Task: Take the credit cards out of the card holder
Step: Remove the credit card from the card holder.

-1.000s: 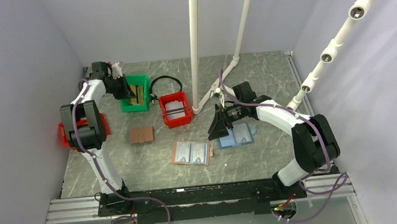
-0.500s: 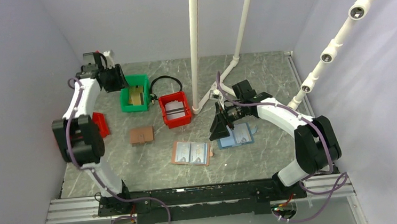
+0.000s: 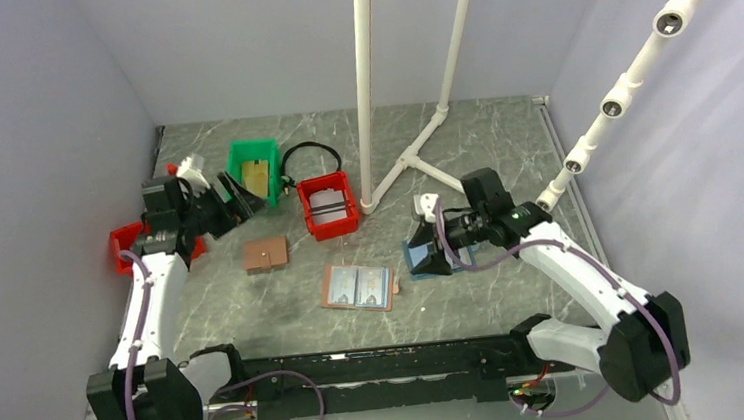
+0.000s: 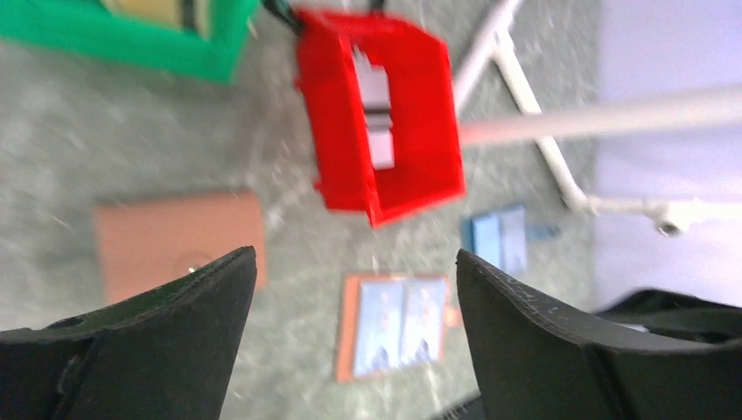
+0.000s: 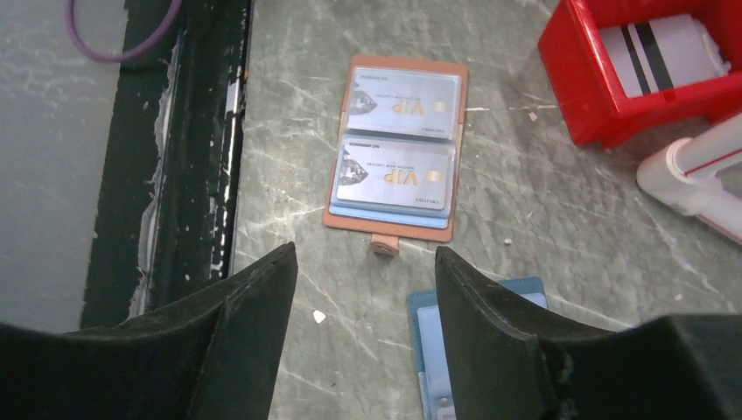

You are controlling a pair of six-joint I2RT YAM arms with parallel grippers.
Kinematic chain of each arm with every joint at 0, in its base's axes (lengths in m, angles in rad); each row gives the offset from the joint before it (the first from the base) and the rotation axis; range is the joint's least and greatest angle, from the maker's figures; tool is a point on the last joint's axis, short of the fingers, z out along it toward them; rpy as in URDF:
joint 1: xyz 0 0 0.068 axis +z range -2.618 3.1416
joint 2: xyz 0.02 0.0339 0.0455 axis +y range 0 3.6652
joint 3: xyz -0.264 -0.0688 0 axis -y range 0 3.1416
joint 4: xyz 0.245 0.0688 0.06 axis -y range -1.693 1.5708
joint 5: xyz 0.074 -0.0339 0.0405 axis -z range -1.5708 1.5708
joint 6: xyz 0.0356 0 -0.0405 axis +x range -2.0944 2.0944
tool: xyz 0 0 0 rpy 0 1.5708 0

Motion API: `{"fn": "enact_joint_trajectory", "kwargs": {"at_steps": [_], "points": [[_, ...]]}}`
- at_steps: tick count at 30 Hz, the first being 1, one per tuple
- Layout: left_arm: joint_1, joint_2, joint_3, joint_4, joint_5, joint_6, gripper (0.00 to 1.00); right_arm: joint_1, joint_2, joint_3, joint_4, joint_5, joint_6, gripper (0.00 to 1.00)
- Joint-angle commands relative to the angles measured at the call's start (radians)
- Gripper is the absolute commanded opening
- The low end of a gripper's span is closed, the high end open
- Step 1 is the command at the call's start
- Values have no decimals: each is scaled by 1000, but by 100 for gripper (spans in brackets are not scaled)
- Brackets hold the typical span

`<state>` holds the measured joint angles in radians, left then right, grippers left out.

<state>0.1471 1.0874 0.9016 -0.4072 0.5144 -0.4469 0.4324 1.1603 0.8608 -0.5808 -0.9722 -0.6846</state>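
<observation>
**Entry: card holder station, risk notes**

1. Left jaws: spread wide, nothing between them. They hang over the tabletop [image 3: 285, 307] beside a closed brown holder [image 4: 179, 245], well apart from the task's holder.
2. Right jaws: parted, holding nothing. They hover well above the table, with the all-blue holder [image 5: 472, 306] beneath 1 tip.
3. Card holder [image 5: 389, 229]: lies open and flat ahead of the right jaws, apart from them. Its snap tab [image 5: 382, 246] points back toward them.
4. Credit cards [image 5: 398, 175]: 2, each seated in its own pocket, neither drawn out yet.
5. Red bin [image 5: 582, 109]: beyond the right jaws and to one side, holding striped cards.

**Hazards, as we judge them**

- Wrong item: the blue holder sits closer to the right jaws than the brown one, so a straight descent would land on it.
- Holder travels with card: nothing pins the open holder down, so a pull on 1 card could drag or lift the whole bifold.
- Missed pinch: the cards lie flush in their pockets, so a tip could skate over the edge or nip the pocket instead.
- Mix-up on the left: the closed brown holder under the left jaws looks much like the task's own.
</observation>
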Motion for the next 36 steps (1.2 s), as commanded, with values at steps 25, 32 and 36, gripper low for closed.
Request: {"fn": "enact_joint_trajectory", "kwargs": {"at_steps": [25, 32, 36], "points": [[-746, 0, -435, 247, -273, -396, 39, 428, 303, 48, 259, 421, 154, 1], [-747, 29, -456, 267, -295, -374, 45, 434, 404, 83, 253, 421, 253, 0], [-747, 66, -470, 328, -266, -377, 47, 439, 430, 83, 263, 430, 279, 0]]}}
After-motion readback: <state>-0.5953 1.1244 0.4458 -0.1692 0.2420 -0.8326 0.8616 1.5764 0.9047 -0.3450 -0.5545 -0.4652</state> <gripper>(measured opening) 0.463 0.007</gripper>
